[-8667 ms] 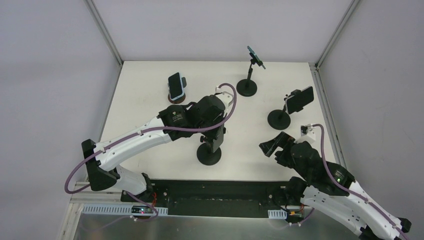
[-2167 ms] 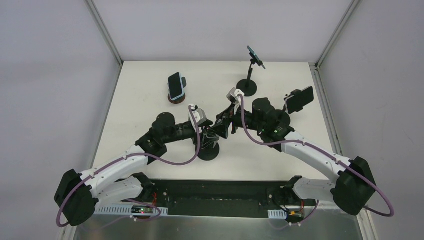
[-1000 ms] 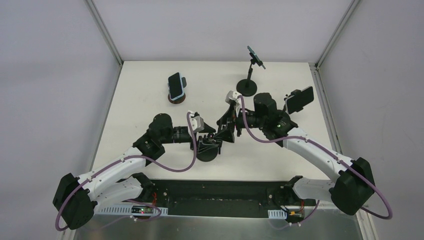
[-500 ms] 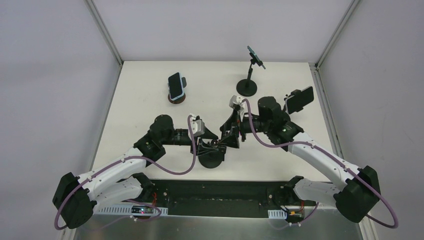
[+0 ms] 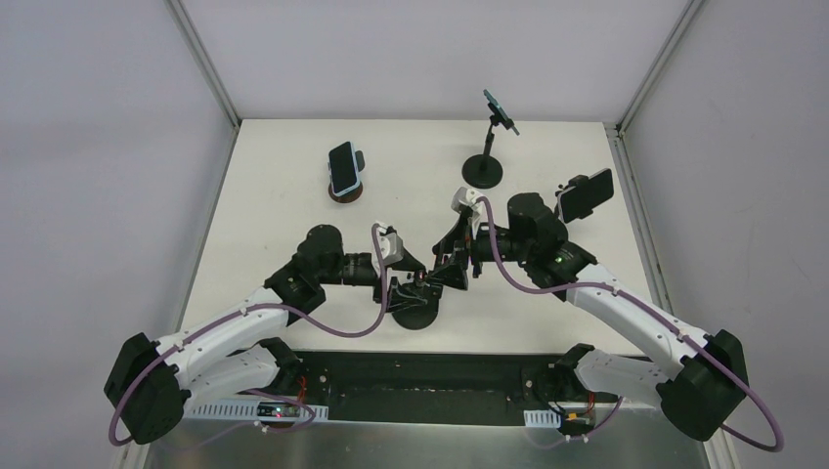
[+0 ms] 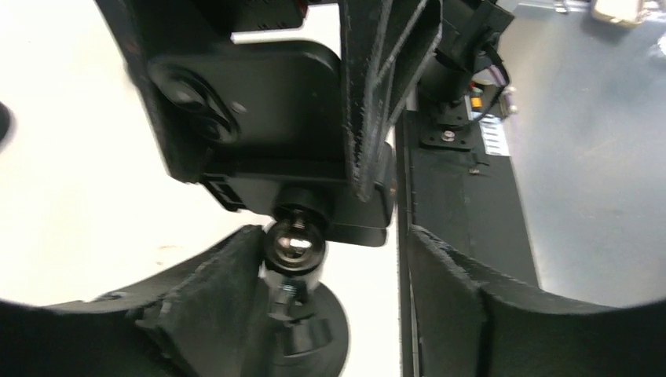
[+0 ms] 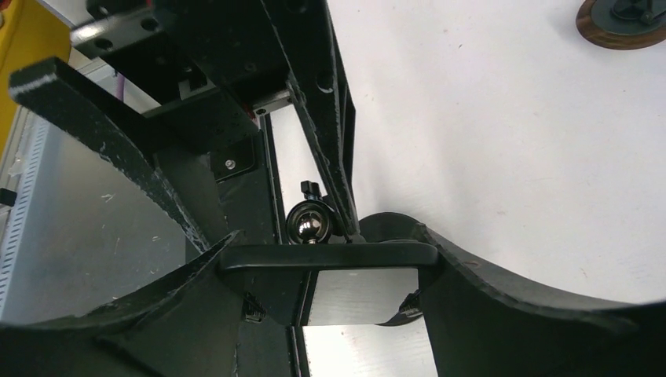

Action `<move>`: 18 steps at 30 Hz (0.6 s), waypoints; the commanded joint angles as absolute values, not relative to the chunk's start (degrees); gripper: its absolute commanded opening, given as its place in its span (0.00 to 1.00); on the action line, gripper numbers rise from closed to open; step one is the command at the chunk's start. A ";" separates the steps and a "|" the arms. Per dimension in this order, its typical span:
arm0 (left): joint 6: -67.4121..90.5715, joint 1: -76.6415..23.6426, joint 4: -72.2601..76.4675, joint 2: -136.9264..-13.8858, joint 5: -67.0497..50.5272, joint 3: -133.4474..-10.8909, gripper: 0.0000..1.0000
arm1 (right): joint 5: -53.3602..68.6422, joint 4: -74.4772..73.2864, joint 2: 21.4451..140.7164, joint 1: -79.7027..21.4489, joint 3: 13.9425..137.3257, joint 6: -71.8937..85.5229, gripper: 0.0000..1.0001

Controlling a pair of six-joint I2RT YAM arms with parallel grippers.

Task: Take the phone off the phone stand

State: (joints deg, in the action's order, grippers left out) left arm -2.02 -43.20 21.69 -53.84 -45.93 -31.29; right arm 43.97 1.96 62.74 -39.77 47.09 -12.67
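Between the two tools, at the near side of the white counter (image 5: pixel 283 225), the phone stand (image 5: pixel 415 313) rests on its round black base as the left tool (image 6: pixel 334 259) reaches in from one side and the right tool (image 7: pixel 326 243) from the other, their tips almost meeting above that base; the left tool is partly open and straddles the stand's neck just below the chrome ball joint (image 6: pixel 294 239), one finger (image 6: pixel 212 298) close against the neck, the other standing apart with bare counter showing in the gap; the right tool is wide open, holding the phone (image 7: pixel 330 256), seen from its wrist as a flat black bar that spans from one finger to the other, both pads touching its ends, directly in front of the ball joint; the phone sits at the top of the stand, just above the left tool, and whether it is free of the black cradle (image 6: pixel 259 102) behind it cannot be told; beyond both tools and well apart from them, other phones sit in stands of their own: one on a brown wooden base (image 5: pixel 342 195) beyond the left tool, one on a tall thin stand (image 5: pixel 483 171) at the far edge, and a sideways phone (image 5: pixel 585 195) just beyond the right tool's arm
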 commanded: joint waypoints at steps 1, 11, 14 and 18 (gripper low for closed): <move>-0.67 -44.32 18.39 -55.83 -48.68 -30.99 0.71 | 42.74 4.90 61.29 -40.09 47.26 -13.15 0.00; -2.43 -44.32 18.45 -60.20 -49.74 -34.16 0.64 | 45.17 1.26 59.59 -42.04 47.76 -15.31 0.00; -2.75 -44.32 18.46 -60.55 -49.88 -35.36 0.63 | 45.27 -0.90 59.59 -42.43 48.13 -16.41 0.00; -3.13 -44.35 18.50 -61.06 -50.37 -37.60 0.63 | 45.71 -2.60 59.59 -42.81 48.51 -17.04 0.00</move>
State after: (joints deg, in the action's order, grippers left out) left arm -2.11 -43.62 16.78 -60.90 -47.72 -33.56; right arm 43.31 0.03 61.08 -42.00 47.00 -15.18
